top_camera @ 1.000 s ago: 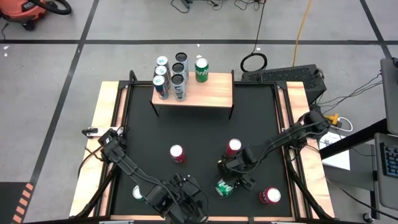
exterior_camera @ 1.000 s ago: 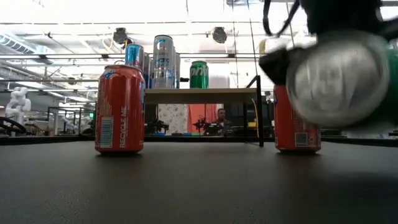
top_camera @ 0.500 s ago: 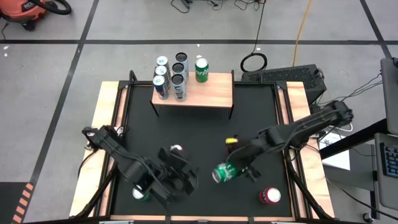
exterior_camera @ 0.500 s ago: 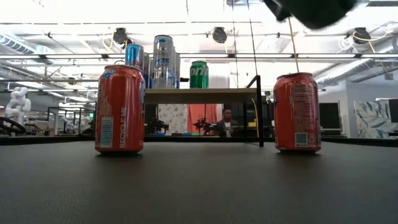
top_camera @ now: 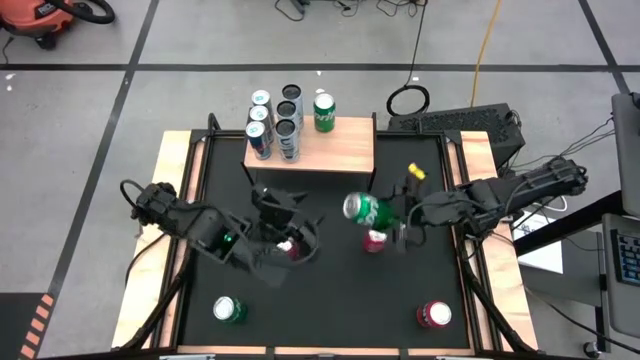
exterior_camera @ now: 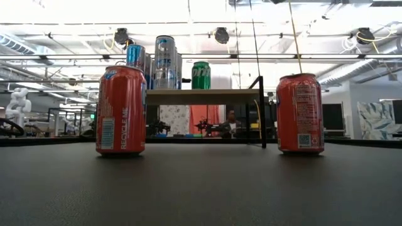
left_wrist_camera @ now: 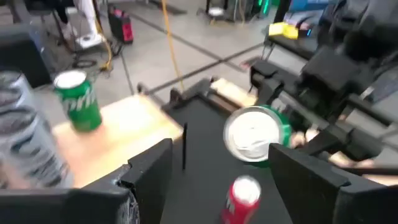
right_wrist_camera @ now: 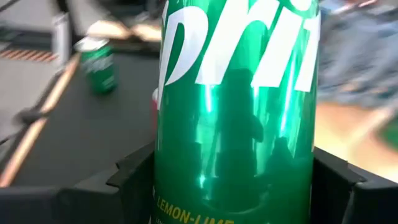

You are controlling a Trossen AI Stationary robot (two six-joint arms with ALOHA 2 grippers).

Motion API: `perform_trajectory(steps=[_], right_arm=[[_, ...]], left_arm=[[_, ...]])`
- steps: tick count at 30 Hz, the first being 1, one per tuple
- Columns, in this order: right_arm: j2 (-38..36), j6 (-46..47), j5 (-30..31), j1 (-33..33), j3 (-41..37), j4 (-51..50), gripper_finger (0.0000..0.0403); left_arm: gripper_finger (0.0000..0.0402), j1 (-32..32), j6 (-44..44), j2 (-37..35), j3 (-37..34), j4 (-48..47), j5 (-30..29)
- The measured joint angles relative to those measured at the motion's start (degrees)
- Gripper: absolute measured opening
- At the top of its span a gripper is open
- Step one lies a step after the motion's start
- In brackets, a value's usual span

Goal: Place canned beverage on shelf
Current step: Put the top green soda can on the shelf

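My right gripper (top_camera: 380, 216) is shut on a green canned beverage (top_camera: 358, 209), held in the air over the table's middle, above a red can (top_camera: 375, 241). The light-wood shelf (top_camera: 335, 152) stands at the far edge. Several cans stand on end on its left part, among them a green one (top_camera: 324, 112). My left gripper (top_camera: 295, 225) hangs open and empty above another red can (top_camera: 290, 248). It faces the held can (left_wrist_camera: 255, 134). The low view shows neither gripper. My right gripper pinches the green can's side wall (right_wrist_camera: 168, 186) between its two fingers (right_wrist_camera: 134, 177), near the end that bears the small lettering. It comes from the table's right, slanting slightly down. The can is lifted clear and tilted far over, one silver end (top_camera: 353, 207) toward the table's left.
A green can (top_camera: 228, 310) stands near the front left corner and a red can (top_camera: 433, 315) near the front right. The two middle red cans (exterior_camera: 120, 110) (exterior_camera: 300, 113) fill the low view before the shelf (exterior_camera: 201, 96). The shelf's right end is bare wood.
My right gripper has risen from the near right of the table and gone toward the far edge, tipping from pointing down to nearly level. The green can has come up with it and turned its end leftward. My left gripper has risen from the near edge and tipped up likewise.
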Motion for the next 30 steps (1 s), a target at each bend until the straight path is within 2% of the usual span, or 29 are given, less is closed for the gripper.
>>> perform_trajectory(steps=[6,12,18,21,26,30], right_arm=[[-0.3,-0.1,11.0,0.0,0.0,4.7,0.0283],[-0.3,-0.9,17.5,0.0,0.0,9.1,0.0283],[-0.3,-3.4,23.5,0.0,0.0,15.1,0.0283],[-0.3,-6.3,24.9,0.0,0.0,17.1,0.0283],[-0.3,-9.0,26.4,0.0,0.0,19.2,0.0283],[-0.3,-9.5,26.7,-0.3,0.0,20.2,0.0283]], left_arm=[[0.0265,4.4,13.1,0.0,0.0,19.0,0.7],[0.0265,9.9,15.1,-0.6,0.0,31.1,10.2],[0.0265,15.6,17.2,-2.4,0.0,31.8,18.4],[0.0265,17.4,25.1,-3.6,0.0,31.7,21.8],[0.0265,18.3,39.4,-5.2,0.0,33.4,24.0],[0.0265,18.2,41.7,-4.9,-0.1,32.4,26.4]])
